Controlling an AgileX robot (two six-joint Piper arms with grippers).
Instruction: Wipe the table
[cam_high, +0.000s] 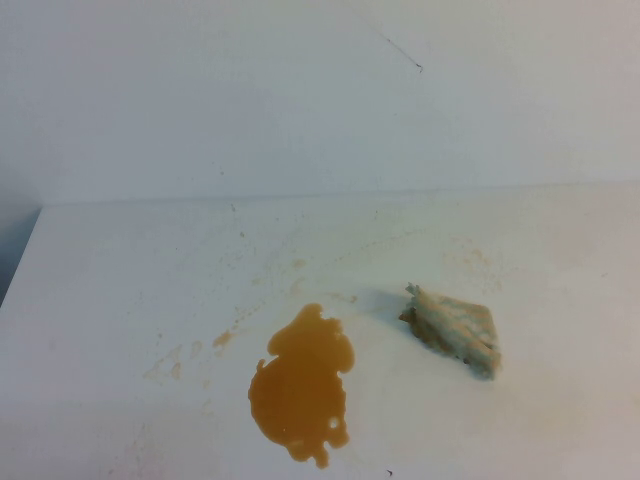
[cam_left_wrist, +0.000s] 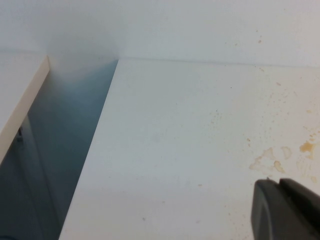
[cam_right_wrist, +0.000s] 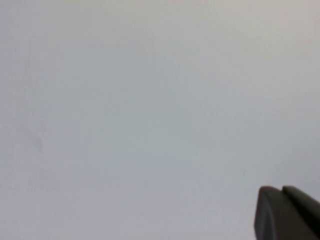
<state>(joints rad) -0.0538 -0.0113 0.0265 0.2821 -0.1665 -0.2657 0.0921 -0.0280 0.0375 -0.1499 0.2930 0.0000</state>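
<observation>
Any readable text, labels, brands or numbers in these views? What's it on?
None: no words, labels, numbers or signs on the table, the crumpled rag, the orange-brown spill or the wall.
Left gripper, shut, above the table near its left edge: no marking.
Right gripper, shut, over a plain pale surface: no marking.

I saw the left gripper (cam_left_wrist: 279, 184) and right gripper (cam_right_wrist: 282, 191) as matte black, round-cornered plastic fingers, each pair meeting at a thin seam.

Plain test bench: stained white table (cam_high: 110, 290) against white wall (cam_high: 200, 100).
</observation>
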